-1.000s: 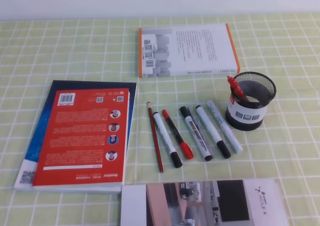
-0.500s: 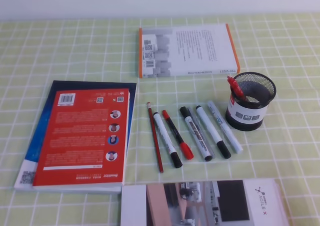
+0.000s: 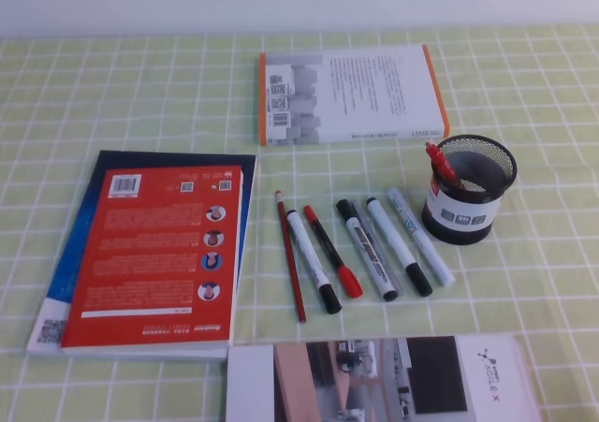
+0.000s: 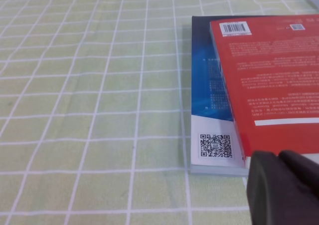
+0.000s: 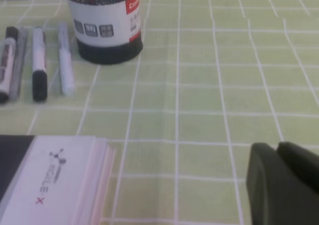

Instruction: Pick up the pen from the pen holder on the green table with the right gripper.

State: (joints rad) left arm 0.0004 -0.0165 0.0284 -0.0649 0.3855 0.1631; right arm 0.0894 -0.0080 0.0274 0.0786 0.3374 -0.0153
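At the bottom edge of the high view we see a white Agilex booklet [image 3: 393, 380] lying on the green desk [image 3: 543, 282]. In the right wrist view the right hand [image 5: 278, 160] shows only as a dark bulk in the lower right corner; its jaws are closed with nothing between them, low over bare cloth. The left hand [image 4: 279, 160] sits in the lower right of its own view, over the near corner of a red book [image 3: 154, 254] stacked on a blue book [image 3: 80, 244]; we cannot tell how its jaws stand. Further back, a row of pens and markers [image 3: 370, 249] lies mid-frame. To their right stands the pen holder [image 3: 466, 193], upright. The pen [image 3: 440, 163] is inside it, leaning on the left rim, only its red top showing. Farthest, at upper centre, lies a white book [image 3: 351, 94] with orange edges.
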